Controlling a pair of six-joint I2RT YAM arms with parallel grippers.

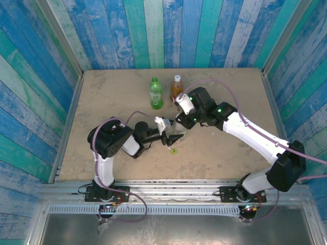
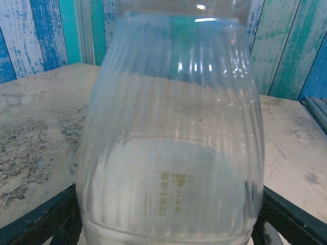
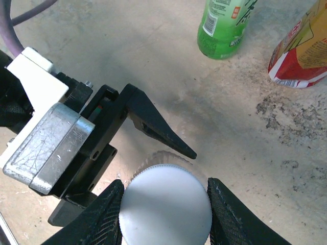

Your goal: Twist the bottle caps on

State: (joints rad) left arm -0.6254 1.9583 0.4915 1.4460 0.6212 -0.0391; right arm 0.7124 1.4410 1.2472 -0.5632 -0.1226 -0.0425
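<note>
The right gripper point(image 3: 164, 184) holds the white cap point(image 3: 166, 206) between its two fingers, with one pad touching each side of it. The cap sits on top of the clear bottle point(image 2: 171, 153). The left gripper point(image 2: 168, 219) has the body of this bottle between its fingers, which stand wide apart. I cannot tell whether they press the bottle or only stand just beside it.

Blue and teal plank walls point(image 1: 168, 30) (paint weathered), mottled beige tabletop point(image 1: 112, 92), metal front rail point(image 1: 168, 186)
</note>
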